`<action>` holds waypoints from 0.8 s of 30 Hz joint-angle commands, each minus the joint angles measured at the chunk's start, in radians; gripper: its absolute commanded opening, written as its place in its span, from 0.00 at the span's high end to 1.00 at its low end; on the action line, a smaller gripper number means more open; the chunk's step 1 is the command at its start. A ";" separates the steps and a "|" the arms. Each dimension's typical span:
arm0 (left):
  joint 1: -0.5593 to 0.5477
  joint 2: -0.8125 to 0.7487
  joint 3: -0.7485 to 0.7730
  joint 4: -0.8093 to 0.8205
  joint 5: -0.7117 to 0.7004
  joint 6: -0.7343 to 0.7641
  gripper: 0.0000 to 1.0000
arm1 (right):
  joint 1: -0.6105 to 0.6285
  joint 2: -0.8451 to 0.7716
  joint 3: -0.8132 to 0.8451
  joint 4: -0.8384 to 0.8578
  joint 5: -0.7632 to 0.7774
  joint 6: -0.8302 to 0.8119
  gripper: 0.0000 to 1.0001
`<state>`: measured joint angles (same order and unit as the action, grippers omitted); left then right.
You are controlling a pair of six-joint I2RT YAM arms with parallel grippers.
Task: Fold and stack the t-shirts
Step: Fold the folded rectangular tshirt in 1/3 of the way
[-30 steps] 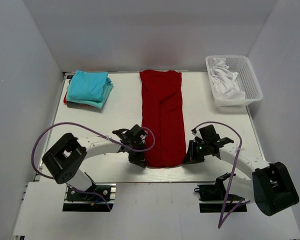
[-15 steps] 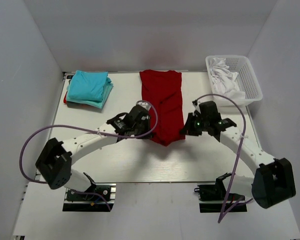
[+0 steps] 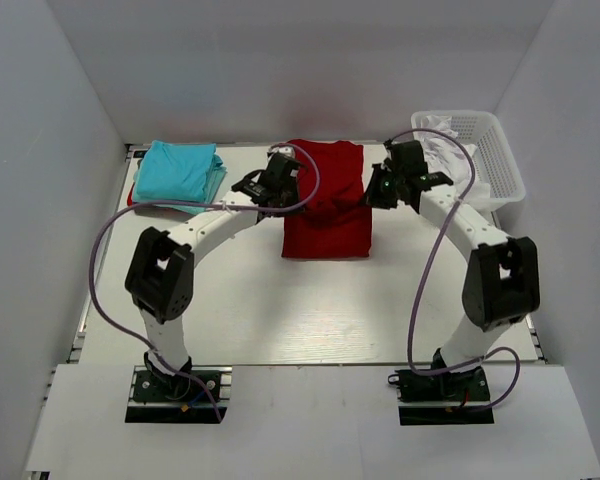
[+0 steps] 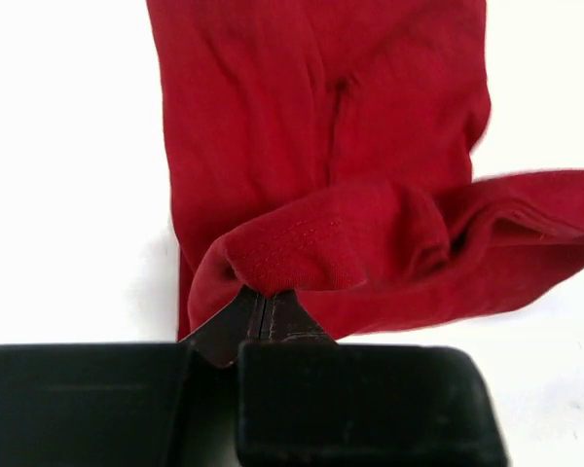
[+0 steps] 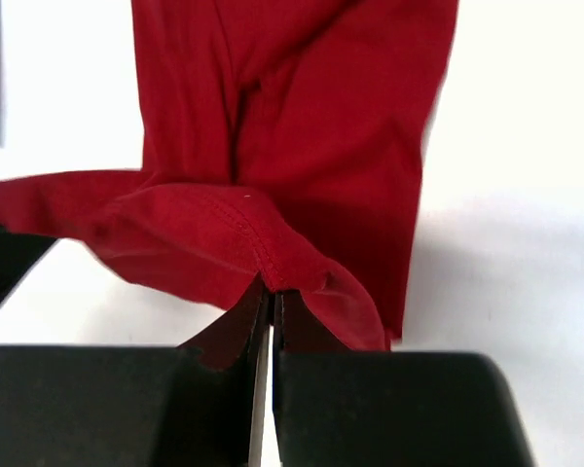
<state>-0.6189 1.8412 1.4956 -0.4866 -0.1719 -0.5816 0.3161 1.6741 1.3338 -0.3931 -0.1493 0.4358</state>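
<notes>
The dark red t-shirt lies at the back middle of the table, folded over on itself crosswise. My left gripper is shut on its near-left hem corner and holds it above the shirt's upper half; the pinched cloth shows in the left wrist view. My right gripper is shut on the near-right hem corner, seen in the right wrist view. The hem hangs between both grippers. The folded turquoise t-shirts are stacked at the back left.
A white mesh basket with white cloth in it stands at the back right, close behind my right arm. White walls close the table at the back and sides.
Both grippers have carried the shirt's near hem from the front of the table toward the back, doubling the shirt over itself. The shirt now covers about half its former length.
</notes>
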 commanded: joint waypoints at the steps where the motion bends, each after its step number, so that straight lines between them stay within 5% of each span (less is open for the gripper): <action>1: 0.022 0.015 0.089 0.005 0.015 0.046 1.00 | -0.017 0.068 0.093 0.003 -0.054 -0.029 1.00; 17: 0.126 0.222 0.193 0.079 0.060 0.062 0.99 | -0.051 0.340 0.292 0.037 -0.157 -0.069 1.00; 19: 0.142 0.263 0.267 0.046 0.060 0.062 0.50 | -0.061 0.361 0.317 0.030 -0.144 -0.059 0.89; 20: 0.156 0.286 0.302 0.027 0.060 0.062 0.31 | -0.072 0.395 0.387 0.023 -0.147 -0.068 0.76; 21: 0.156 0.343 0.389 -0.006 0.060 0.062 0.17 | -0.078 0.435 0.421 -0.021 -0.144 -0.068 0.50; 22: 0.166 0.374 0.441 -0.026 0.075 0.080 0.01 | -0.077 0.452 0.456 -0.038 -0.138 -0.074 0.39; 23: 0.177 0.401 0.492 -0.050 0.092 0.092 0.01 | -0.087 0.491 0.557 -0.068 -0.142 -0.081 0.19; 24: 0.177 0.427 0.593 -0.100 0.107 0.104 0.01 | -0.091 0.521 0.583 -0.097 -0.138 -0.081 0.10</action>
<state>-0.4664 2.2505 1.9263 -0.5095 -0.0887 -0.5072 0.2481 2.1468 1.7897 -0.4400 -0.2874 0.3805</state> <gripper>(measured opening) 0.986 0.850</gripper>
